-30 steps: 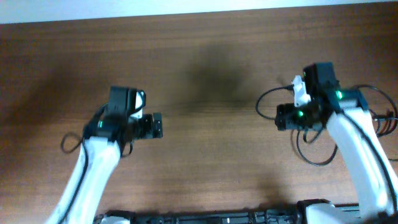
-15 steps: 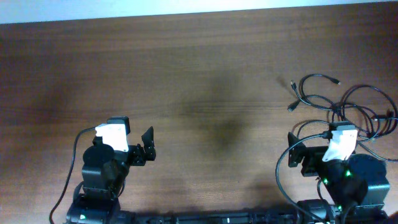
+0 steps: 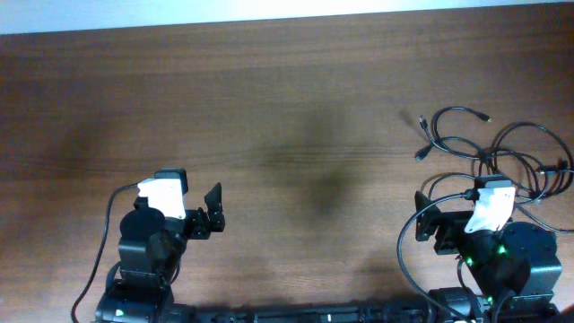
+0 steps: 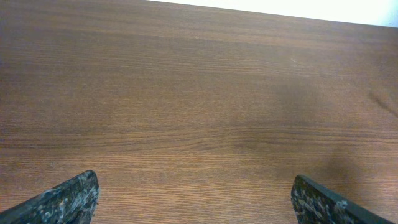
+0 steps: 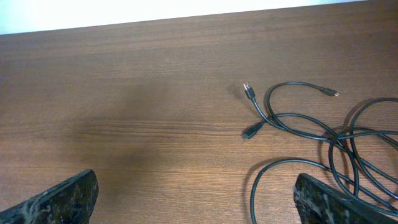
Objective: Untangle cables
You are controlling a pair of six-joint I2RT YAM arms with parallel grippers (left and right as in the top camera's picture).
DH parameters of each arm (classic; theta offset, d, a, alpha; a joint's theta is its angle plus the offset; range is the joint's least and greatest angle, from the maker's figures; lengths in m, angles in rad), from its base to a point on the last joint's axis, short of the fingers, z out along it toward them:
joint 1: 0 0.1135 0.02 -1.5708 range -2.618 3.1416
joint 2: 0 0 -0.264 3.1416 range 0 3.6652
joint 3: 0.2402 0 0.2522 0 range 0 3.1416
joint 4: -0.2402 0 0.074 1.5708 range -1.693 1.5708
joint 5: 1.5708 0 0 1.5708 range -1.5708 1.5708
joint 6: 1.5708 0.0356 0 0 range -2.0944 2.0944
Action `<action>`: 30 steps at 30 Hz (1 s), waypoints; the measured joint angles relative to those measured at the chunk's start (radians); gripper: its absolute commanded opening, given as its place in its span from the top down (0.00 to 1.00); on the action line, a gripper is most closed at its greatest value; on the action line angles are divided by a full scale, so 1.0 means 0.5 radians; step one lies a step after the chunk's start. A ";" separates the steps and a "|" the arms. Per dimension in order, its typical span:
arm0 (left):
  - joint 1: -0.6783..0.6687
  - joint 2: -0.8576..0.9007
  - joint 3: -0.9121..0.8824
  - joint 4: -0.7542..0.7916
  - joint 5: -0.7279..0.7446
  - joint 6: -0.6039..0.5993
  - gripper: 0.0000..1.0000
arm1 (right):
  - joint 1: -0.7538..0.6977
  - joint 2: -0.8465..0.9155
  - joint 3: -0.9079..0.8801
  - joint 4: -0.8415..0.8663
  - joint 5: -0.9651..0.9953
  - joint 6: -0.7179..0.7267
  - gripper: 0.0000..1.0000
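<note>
From above, both arms sit folded back at the near edge of the tabletop [image 3: 296, 90], where a second ago they reached out over it, the right one over the spot where the cables [image 3: 492, 154] now lie uncovered. For the last half second nothing has moved. The left gripper [image 3: 213, 211] and right gripper [image 3: 423, 222] each hold nothing, and the cables lie at the far right, beyond the right gripper, with their loops crossing one another. At the left wrist, the left gripper [image 4: 196, 205] has its fingers wide apart over bare wood, with no cable in sight. At the right wrist, the right gripper [image 5: 196, 199] is likewise spread, and the cables [image 5: 336, 138] lie ahead and to its right, three plug ends free and the rest overlapping. The pull-back likely marks a pause or reset, since the tangle looks unresolved.
</note>
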 measured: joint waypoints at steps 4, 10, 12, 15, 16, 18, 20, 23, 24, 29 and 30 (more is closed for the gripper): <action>0.000 0.000 0.000 0.000 0.000 0.000 0.01 | 0.001 -0.065 -0.028 0.000 0.008 0.001 0.00; 0.000 0.000 -0.001 -0.003 0.000 0.000 0.01 | 0.105 -0.405 -0.181 0.101 0.130 0.000 0.00; 0.000 0.000 -0.001 -0.005 0.000 0.000 0.01 | 0.143 -0.529 -0.280 0.228 0.143 0.001 0.00; 0.000 0.000 -0.002 -0.005 0.000 0.000 0.01 | 0.166 -0.695 -0.446 0.427 0.151 0.000 0.00; 0.000 0.000 -0.003 -0.005 0.000 0.000 0.01 | 0.166 -0.697 -0.454 0.444 0.152 -0.001 0.00; 0.000 0.002 -0.004 -0.005 0.000 0.000 0.01 | 0.168 -0.697 -0.533 0.596 0.157 -0.001 0.00; 0.000 0.002 -0.005 -0.005 0.000 0.000 0.01 | 0.169 -0.697 -0.590 0.789 0.158 0.001 0.00; 0.000 0.002 -0.005 -0.005 0.000 0.000 0.01 | 0.169 -0.697 -0.674 1.022 0.159 0.001 0.00; 0.000 0.002 -0.005 -0.005 0.000 0.000 0.01 | 0.169 -0.697 -0.724 1.106 0.158 0.002 0.00; 0.000 0.002 -0.006 -0.005 0.000 0.000 0.01 | 0.169 -0.697 -0.976 1.465 0.158 0.000 0.00; 0.000 0.002 -0.006 -0.005 0.000 0.000 0.01 | 0.169 -0.697 -1.009 1.513 0.158 0.000 0.00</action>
